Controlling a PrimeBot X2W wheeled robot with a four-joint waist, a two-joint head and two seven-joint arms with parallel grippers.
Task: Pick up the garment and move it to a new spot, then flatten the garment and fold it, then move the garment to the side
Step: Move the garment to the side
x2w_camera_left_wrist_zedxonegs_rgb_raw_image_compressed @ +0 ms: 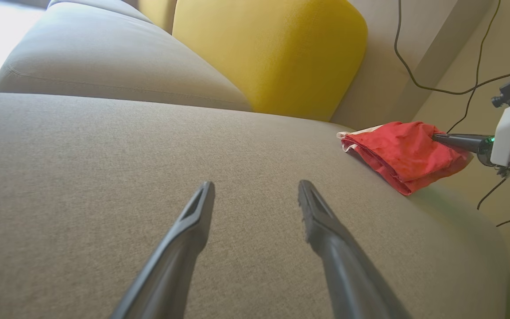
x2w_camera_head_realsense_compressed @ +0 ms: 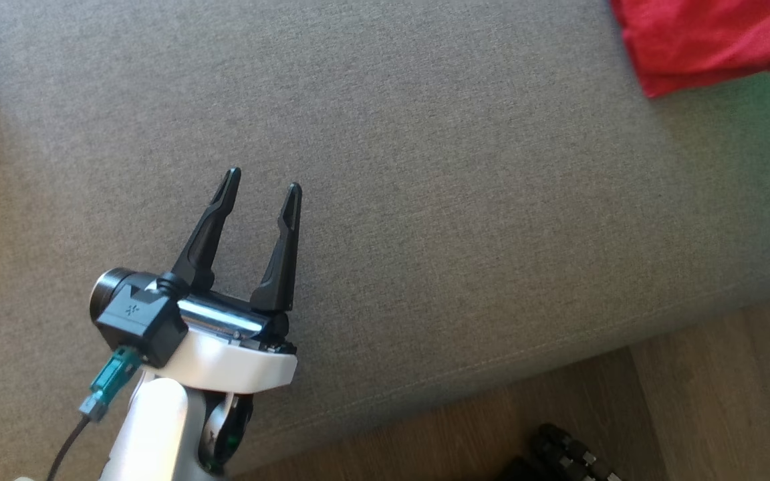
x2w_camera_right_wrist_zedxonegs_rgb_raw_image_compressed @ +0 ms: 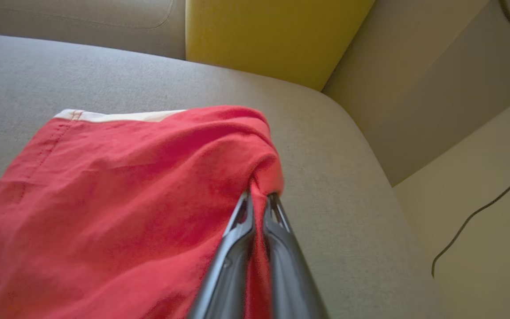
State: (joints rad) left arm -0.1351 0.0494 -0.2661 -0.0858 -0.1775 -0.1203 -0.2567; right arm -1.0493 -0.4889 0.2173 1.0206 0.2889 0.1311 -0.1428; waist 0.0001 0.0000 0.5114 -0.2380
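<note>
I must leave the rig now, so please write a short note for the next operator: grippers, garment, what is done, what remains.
Left gripper: open, empty, over the sofa seat.
Right gripper: shut on a bunched edge of the red garment.
Garment: lies near the seat's right end, near the yellow cushion.
Done: it looks folded, layers stacked.
To do: probably move it aside, then release.

The grey fabric sofa seat (x2w_camera_head_realsense_compressed: 385,200) had the red garment (x2w_camera_head_realsense_compressed: 706,40) lying on it near the far right corner, by the yellow cushion (x2w_camera_left_wrist_zedxonegs_rgb_raw_image_compressed: 268,53).
</note>
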